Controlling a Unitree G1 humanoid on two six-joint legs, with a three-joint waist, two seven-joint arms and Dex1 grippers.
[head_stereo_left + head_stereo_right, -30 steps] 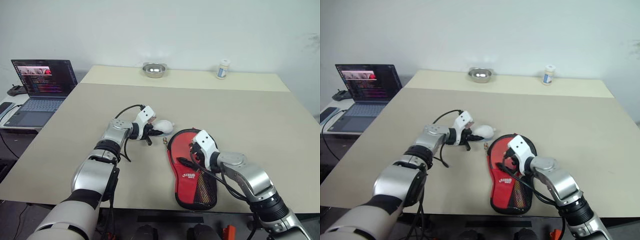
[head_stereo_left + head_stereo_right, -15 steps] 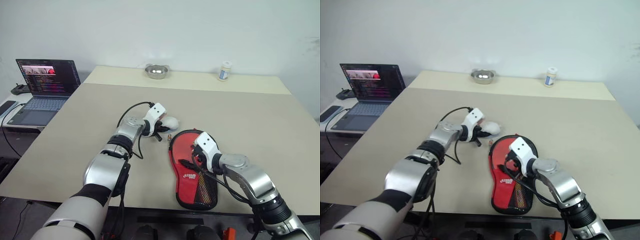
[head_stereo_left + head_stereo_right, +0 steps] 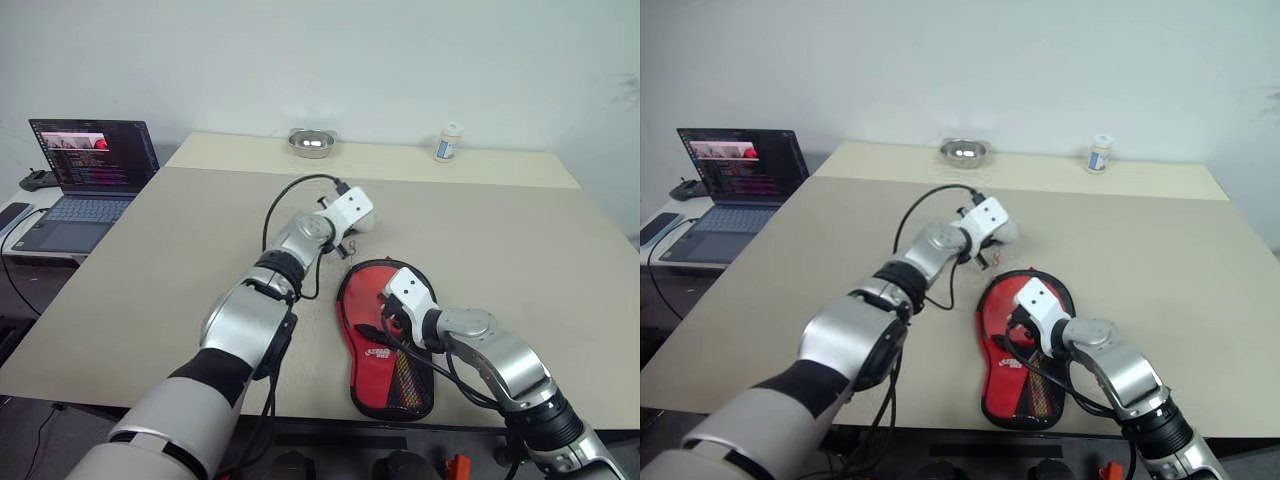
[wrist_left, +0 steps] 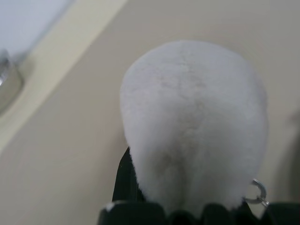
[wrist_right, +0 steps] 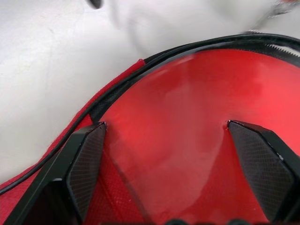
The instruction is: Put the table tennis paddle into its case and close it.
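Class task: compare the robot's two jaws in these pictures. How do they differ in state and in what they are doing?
The left gripper has its jaws closed on a white fluffy pom-pom, lifted above the table. The right gripper has its jaws spread wide, holding nothing, pressed down on the red case. Both have two black fingers.
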